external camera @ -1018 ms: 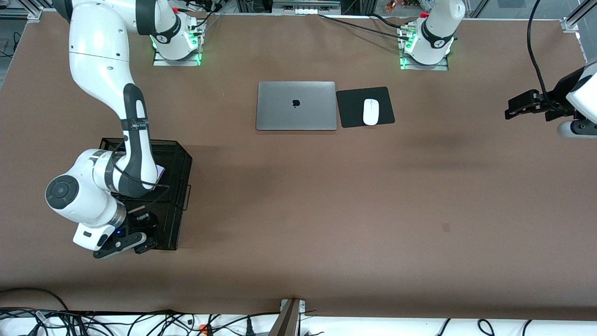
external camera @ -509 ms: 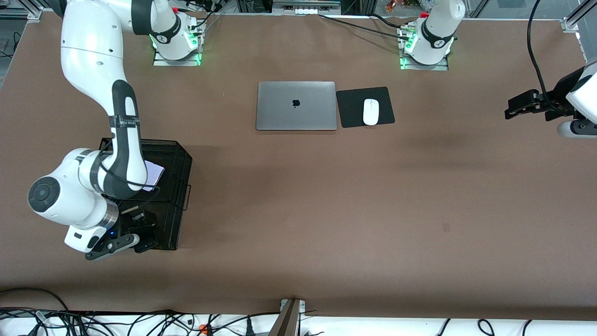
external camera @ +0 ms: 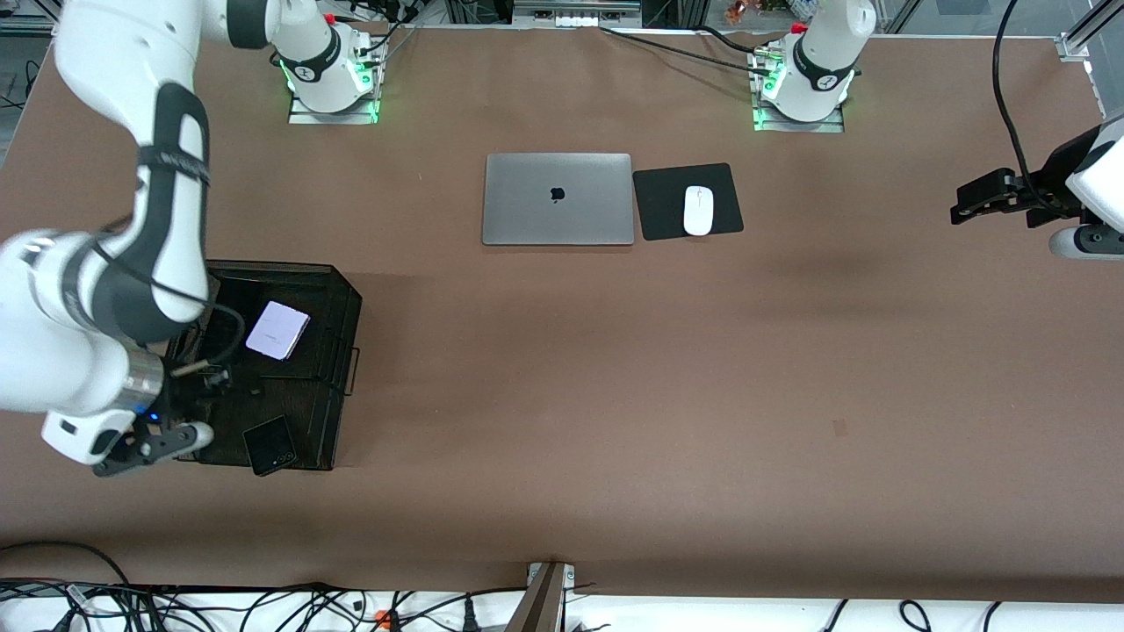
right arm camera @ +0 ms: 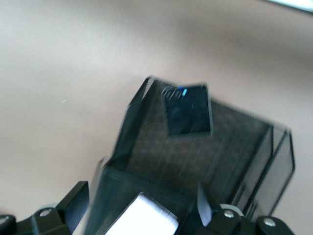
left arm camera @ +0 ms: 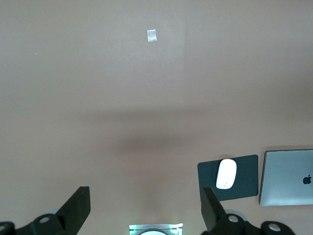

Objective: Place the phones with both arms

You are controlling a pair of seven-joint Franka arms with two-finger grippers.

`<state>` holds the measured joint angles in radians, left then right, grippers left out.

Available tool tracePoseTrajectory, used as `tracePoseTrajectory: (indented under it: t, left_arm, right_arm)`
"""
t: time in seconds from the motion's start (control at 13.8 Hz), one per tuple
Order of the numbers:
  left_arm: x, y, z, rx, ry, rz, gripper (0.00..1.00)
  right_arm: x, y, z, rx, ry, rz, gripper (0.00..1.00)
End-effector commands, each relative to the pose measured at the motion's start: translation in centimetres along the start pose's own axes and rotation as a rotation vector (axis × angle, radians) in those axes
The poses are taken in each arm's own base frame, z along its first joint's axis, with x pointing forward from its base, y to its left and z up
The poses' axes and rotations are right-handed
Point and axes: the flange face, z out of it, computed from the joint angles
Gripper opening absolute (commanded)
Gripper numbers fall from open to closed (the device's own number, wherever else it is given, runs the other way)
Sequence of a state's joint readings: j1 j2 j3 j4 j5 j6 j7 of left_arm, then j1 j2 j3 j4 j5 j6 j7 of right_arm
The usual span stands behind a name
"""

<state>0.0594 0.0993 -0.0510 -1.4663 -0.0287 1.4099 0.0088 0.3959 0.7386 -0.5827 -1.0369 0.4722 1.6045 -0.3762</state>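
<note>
Low in the frame, at the right arm's end of the surface, the small square black phone (external camera: 270, 445) leans on the near rim of the black wire-mesh tray (external camera: 344, 294), one end sticking out past it. A second ago the right claw (external camera: 167, 439) was down on that spot. Now it has let go, lifted and swung out over the tray's outer edge. Its fingers are wide apart and hold nothing.

A little higher in the frame, the small square pale lavender phone (external camera: 277, 330) lies in the same tray. The arm hid most of it before, and now it shows whole.

So two phones look put away. I cannot see the long black phone anywhere.

Higher still, in the middle, sit the closed silver laptop (external camera: 558, 199) and the white mouse (external camera: 698, 211). They have not moved.

The left claw (external camera: 975, 197) waits by the frame's edge at the left arm's end, wide open and empty.
</note>
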Motion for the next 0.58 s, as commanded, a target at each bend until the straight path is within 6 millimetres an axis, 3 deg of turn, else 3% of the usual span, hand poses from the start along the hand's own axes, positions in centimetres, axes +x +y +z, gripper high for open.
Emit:
tracePoseTrajectory:
  t: [0.0,0.15,0.36,0.51]
  left_arm:
    - [-0.6,-0.3,-0.4,-0.011,0.003,0.014,1.0]
    - [-0.6,-0.3,-0.4,-0.013,0.003,0.014,1.0]
    - [-0.6,-0.3,-0.5,-0.011,0.004,0.014,1.0]
    - [-0.6,-0.3,-0.5,-0.011,0.004,0.013,1.0]
  right_arm:
    - [-4.5,-2.7,-4.2,0.018,-0.076,0.138,0.94]
    - [-8.0,-3.3,-4.7,-0.024,-0.047,0.157,0.95]
    - [-13.9,-2.4,-3.6,-0.027,0.025,0.214,0.99]
    - [-15.3,-2.3,-4.6,-0.077,0.017,0.24,1.0]
